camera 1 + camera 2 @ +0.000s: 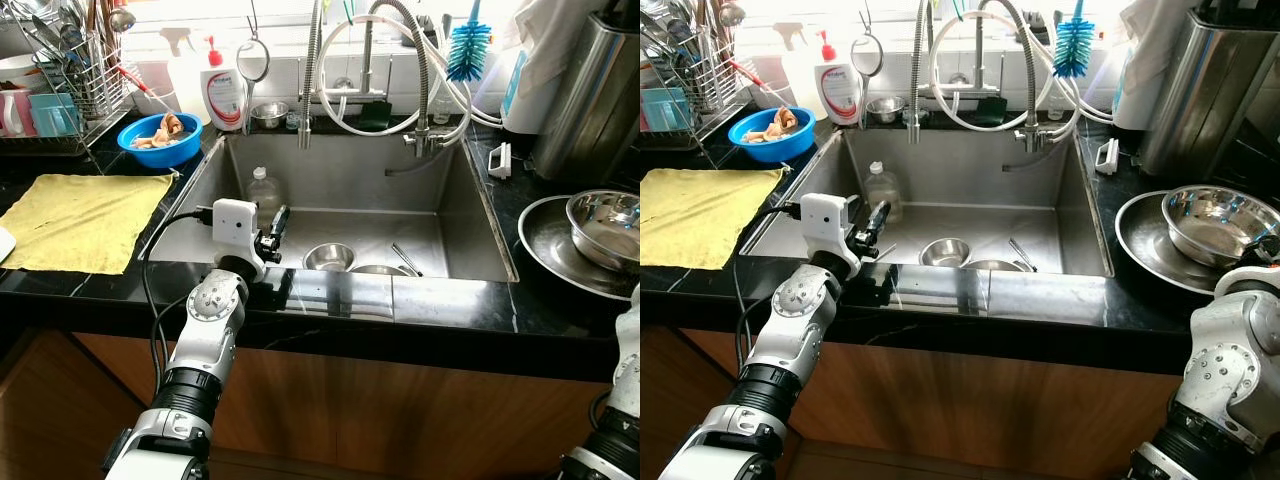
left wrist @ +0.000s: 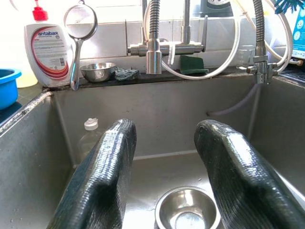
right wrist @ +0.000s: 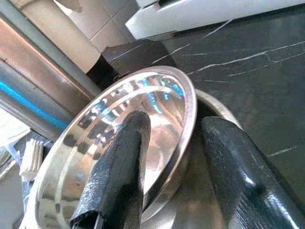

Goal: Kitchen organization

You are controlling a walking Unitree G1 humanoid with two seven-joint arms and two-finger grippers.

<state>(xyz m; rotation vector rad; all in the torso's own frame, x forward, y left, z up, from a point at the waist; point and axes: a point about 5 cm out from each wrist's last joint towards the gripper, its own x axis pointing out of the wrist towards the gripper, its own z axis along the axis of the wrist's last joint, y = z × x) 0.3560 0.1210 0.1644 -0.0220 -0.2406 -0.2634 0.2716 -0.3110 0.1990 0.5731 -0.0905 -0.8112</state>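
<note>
Two grippers were at work over a black marble table [image 1: 330,300] with a steel sink [image 1: 470,215] set into it. The left gripper [image 1: 276,232] hung over the near left edge of the sink, its two black fingers [image 2: 102,181] spread apart with nothing between them, pointing toward the back wall of the basin. Below and beyond those fingers a small steel bowl [image 1: 329,256] sat on the sink floor, with a second steel dish [image 1: 380,270] just beside it. A clear plastic bottle [image 1: 263,190] with a white cap stood in the sink's left rear corner.

On the table to the right of the sink, a steel bowl [image 1: 1215,222] rested inside a wide steel plate [image 1: 1140,245]. The right gripper [image 3: 167,157] reached it there: one finger lay inside the bowl and the other outside, straddling the rim, though I cannot tell whether they were pressed firmly onto it.

Along the ledge behind the sink stood a white soap bottle [image 1: 224,88] with a red cap, a tiny steel cup [image 1: 268,113], and a coiled tap [image 1: 312,70]. A blue bottle brush [image 1: 468,48] hung near the hoses. A blue bowl [image 1: 160,140] of scraps sat left of the sink, beside a yellow cloth [image 1: 85,220] spread on the table and a wire drying rack [image 1: 70,80] holding utensils.
</note>
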